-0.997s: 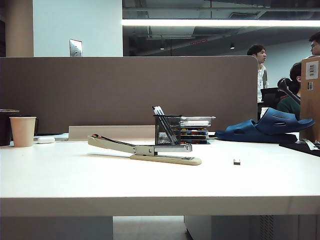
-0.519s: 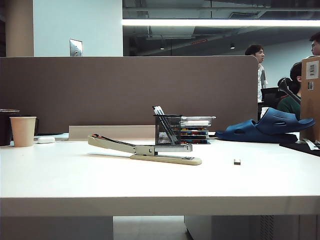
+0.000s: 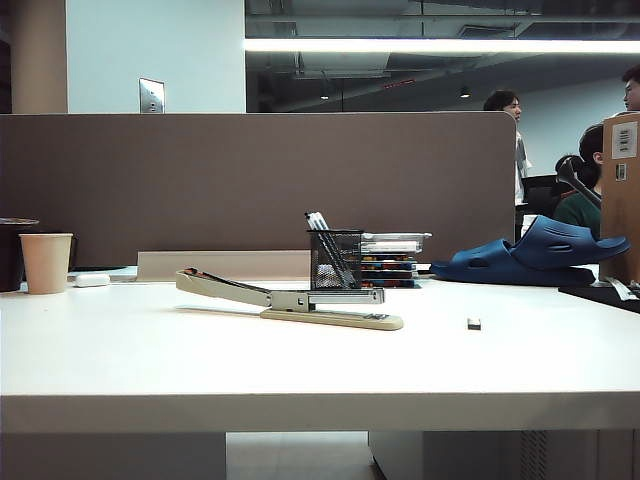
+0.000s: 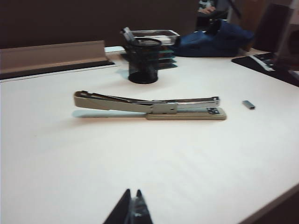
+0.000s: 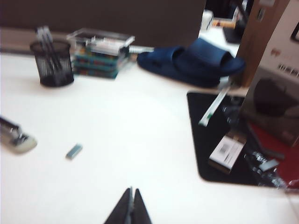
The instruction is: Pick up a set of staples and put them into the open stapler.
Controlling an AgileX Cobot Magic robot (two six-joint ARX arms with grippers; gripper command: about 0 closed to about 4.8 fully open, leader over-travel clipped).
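The set of staples [image 3: 473,323], a tiny silvery-grey rectangular metal block, lies alone on the white table [image 3: 300,370] at about three o'clock of the long slim beige stapler [image 3: 300,300] with its silver magazine rail, well apart from its flat base. I judge the block light, rigid and slick, liable to skid or snap apart if pinched askew, so it is best taken across its two long sides, square and low. The stapler's long arm is lifted off at nine o'clock, the rail exposed. Behind the stapler, at twelve o'clock, the black mesh pen cup [image 3: 335,258] holds a few pens; a beige paper cup [image 3: 46,262] at far nine o'clock hides its contents. The left gripper [image 4: 132,205] hangs over bare table with jaws nearly together and empty; the right gripper [image 5: 130,205], jaws pressed together on nothing, hovers short of the staples.
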